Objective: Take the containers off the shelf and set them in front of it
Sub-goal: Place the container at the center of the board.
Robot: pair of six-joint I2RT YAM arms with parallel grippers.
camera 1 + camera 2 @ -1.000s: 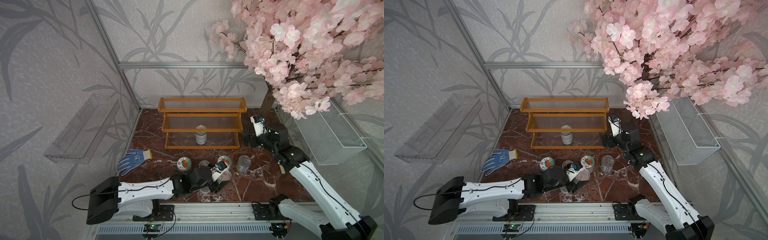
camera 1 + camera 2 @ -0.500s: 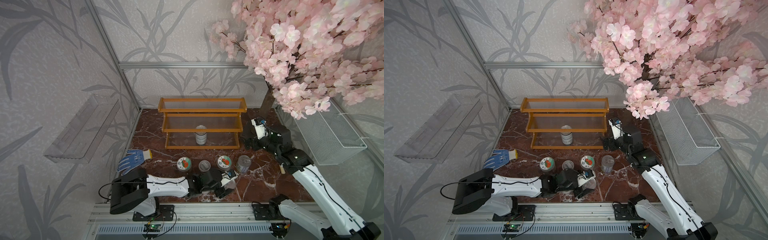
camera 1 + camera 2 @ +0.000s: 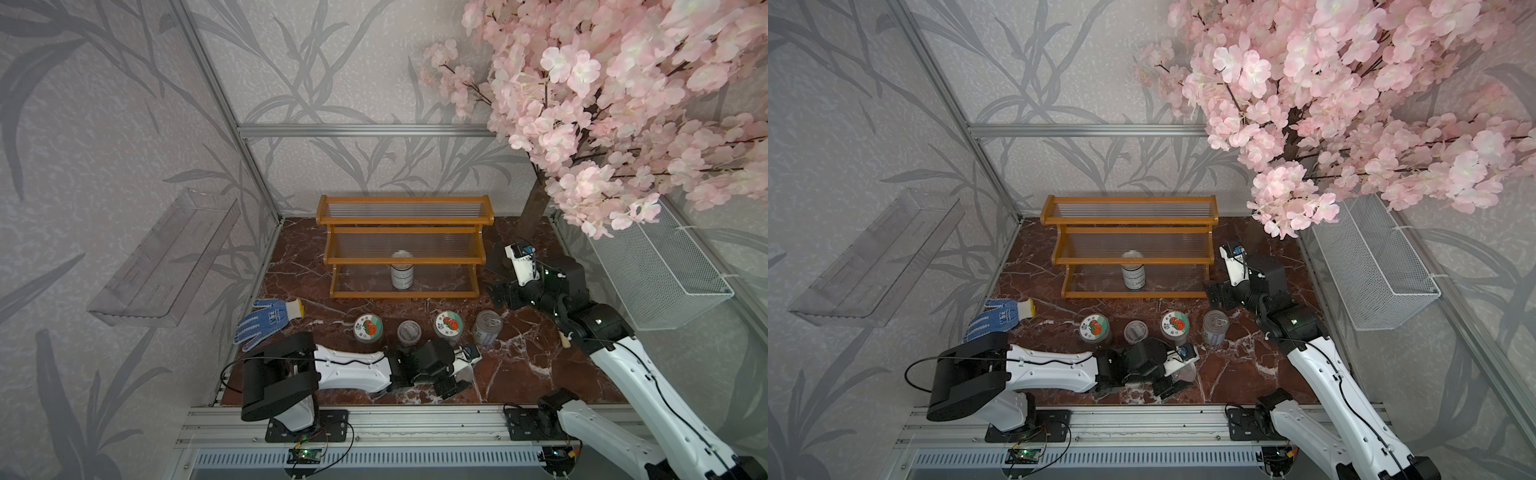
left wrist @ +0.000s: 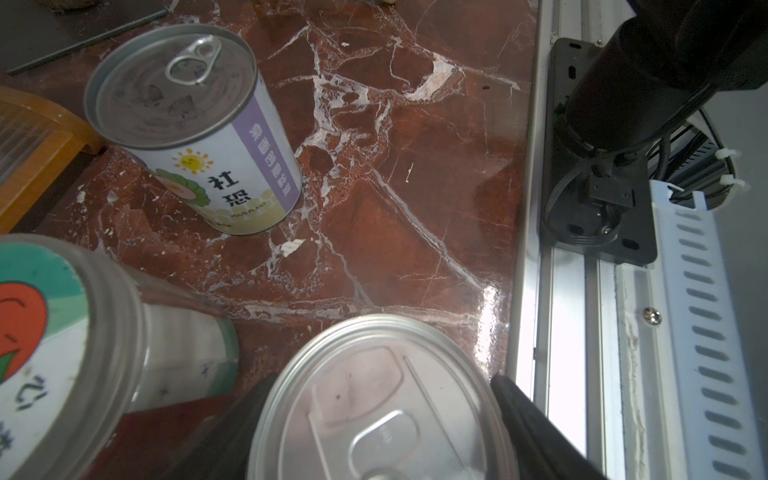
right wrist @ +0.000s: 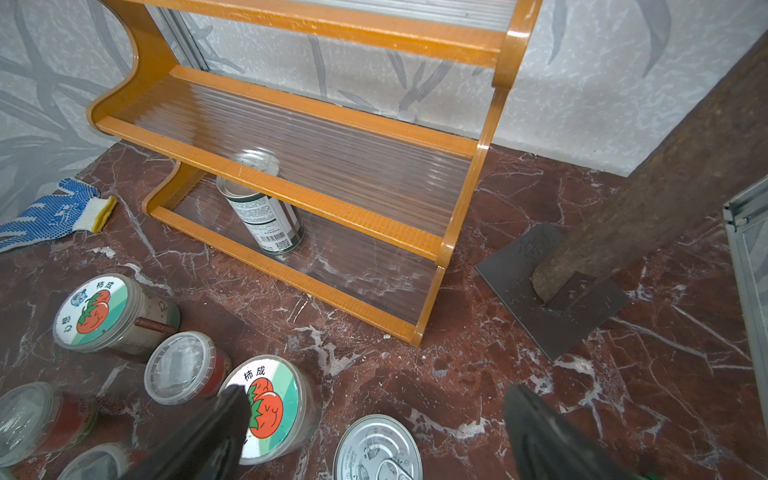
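The shelf (image 3: pixel 403 249) stands at the back of the bench (image 3: pixel 523 374), and one white-labelled tin (image 3: pixel 401 272) sits upright on its bottom tier. In both top views four containers line up in front of it: a jar (image 3: pixel 368 326), a cup (image 3: pixel 409 331), a second jar (image 3: pixel 448 324) and a purple-striped tin (image 3: pixel 486 327). The right wrist view adds two more cups (image 5: pixel 37 415) (image 5: pixel 95 461), which cannot be made out from above. That makes three cups, two jars and three tins.

Only the left wrist view shows the third tin (image 4: pixel 374 407) plainly. The left fingers (image 4: pixel 532 424) clamp its sides near the bench's front edge. The right fingers (image 5: pixel 208 436) are spread wide, holding nothing, near the shelf's right end.
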